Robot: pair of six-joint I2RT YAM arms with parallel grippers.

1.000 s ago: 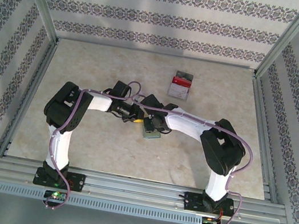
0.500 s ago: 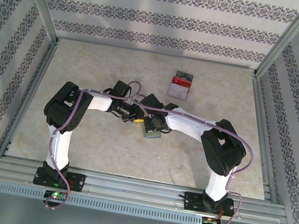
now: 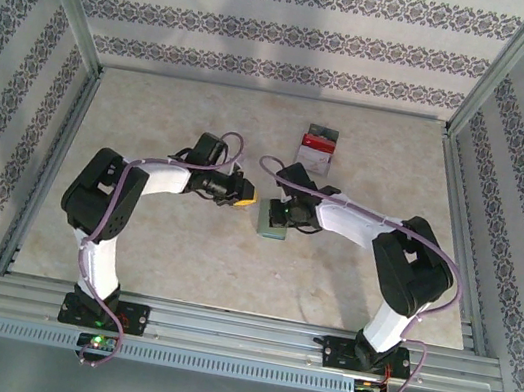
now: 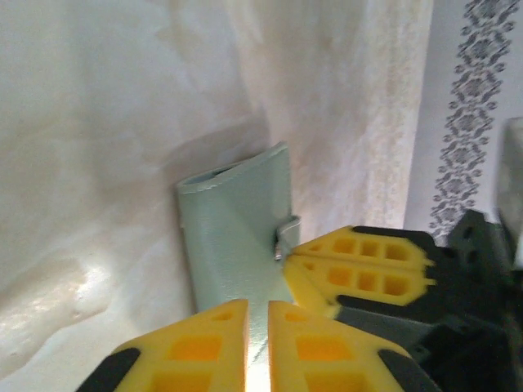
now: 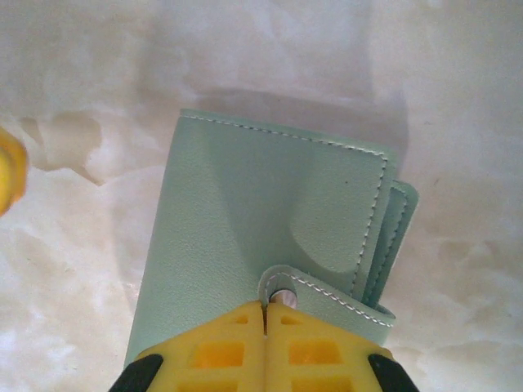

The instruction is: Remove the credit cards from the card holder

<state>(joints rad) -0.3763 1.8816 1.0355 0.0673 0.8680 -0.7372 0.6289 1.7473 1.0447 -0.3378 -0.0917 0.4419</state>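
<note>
I count one card holder (image 3: 270, 224), closed, just below frame centre, and one card stack (image 3: 316, 148) well apart above it. My right gripper (image 5: 265, 314) pinches the holder's snap tab (image 5: 282, 296). My left gripper (image 4: 257, 327) hangs just left of it, jaws nearly together, nothing seen between. The holder's edges lie free, and the table (image 3: 151, 248) spreads open lower left.

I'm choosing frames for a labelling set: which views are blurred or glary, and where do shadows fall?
Left wrist: soft overall, the left gripper out of focus, with a glare streak between its fingers. Right wrist: sharp, stitching on the card holder crisp, its shadow falling on the table beyond it. Top external: evenly lit, no glare.
</note>
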